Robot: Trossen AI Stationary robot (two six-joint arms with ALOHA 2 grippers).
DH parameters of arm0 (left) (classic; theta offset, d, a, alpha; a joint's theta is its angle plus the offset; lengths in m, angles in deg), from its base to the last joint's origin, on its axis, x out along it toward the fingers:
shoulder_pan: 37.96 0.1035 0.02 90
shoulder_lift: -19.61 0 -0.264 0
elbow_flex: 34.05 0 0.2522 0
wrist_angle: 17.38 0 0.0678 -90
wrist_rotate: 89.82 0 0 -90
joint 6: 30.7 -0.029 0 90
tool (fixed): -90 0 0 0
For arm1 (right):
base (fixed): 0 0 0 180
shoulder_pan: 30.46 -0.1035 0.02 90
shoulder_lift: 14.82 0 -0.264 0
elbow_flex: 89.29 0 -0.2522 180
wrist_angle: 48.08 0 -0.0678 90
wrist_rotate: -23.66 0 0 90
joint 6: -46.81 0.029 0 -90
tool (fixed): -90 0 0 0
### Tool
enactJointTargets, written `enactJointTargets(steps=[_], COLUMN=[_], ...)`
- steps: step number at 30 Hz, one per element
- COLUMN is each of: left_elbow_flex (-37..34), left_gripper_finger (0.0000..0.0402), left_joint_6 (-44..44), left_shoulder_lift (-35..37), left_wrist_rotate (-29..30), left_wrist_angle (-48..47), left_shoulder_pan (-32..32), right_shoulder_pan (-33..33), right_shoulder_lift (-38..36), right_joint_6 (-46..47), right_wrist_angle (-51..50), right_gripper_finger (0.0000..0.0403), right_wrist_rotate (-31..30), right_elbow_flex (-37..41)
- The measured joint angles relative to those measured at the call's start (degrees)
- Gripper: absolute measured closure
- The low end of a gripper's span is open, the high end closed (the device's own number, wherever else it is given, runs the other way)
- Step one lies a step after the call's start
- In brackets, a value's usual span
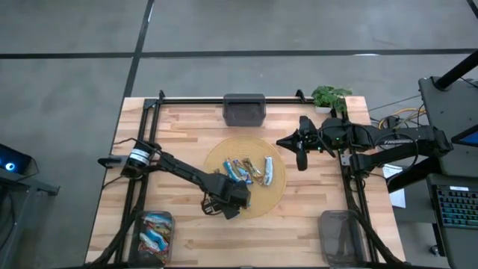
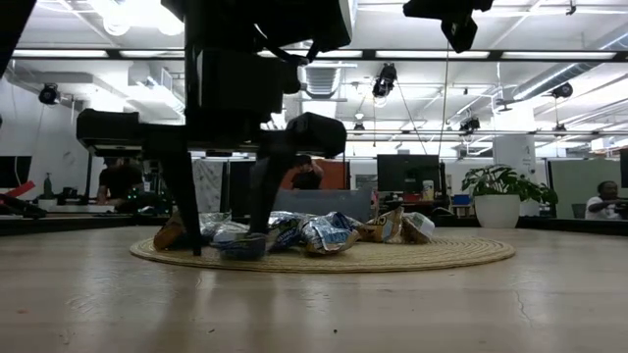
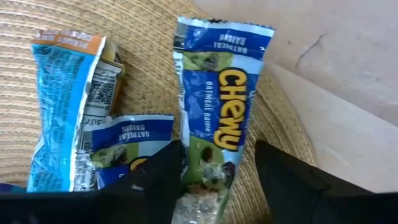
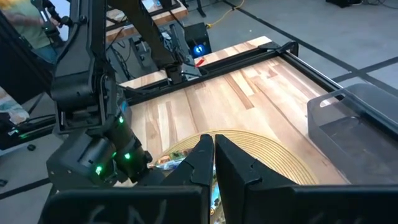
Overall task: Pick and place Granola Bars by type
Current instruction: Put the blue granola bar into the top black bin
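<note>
Currently, left end effector (image 3: 214, 180), fingers apart, straddles one of three visible Granola Bars (image 3: 217, 118).

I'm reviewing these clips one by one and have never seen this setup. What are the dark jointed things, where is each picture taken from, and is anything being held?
They are two robot arms at a wooden table, each ending in a two-finger claw. One picture looks straight down from above, one looks level across the tabletop, and two come from cameras on the arms' wrists.

A round woven mat holds a pile of granola bars. Grey bins stand around it; the bin at the near left already has bars inside.

The left claw is down on the mat, open, with a blue Chewy bar between its fingers, not yet gripped. The right claw is shut, empty, and waits above the table's right side.
</note>
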Motion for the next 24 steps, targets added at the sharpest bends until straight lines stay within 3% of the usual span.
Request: enactJointTargets(steps=[13,24], left_elbow_flex=[0.0,3.5], left_gripper_finger=[0.0323,0.0346], left_joint_6=[1.2,1.3], left_shoulder_lift=[0.3,1.4], left_wrist_rotate=[0.6,2.2], left_wrist_angle=[-0.3,-5.2], left_shoulder_pan=[0.3,0.3], right_shoulder_pan=[0.0,0.0], right_shoulder_lift=[0.0,0.0], right_joint_6=[0.0,-0.2], right_wrist_angle=[-0.1,-0.1], right_gripper_finger=[0.0394,0.0394], right_wrist_rotate=[0.0,-0.1], right_elbow_flex=[0.0,0.0])
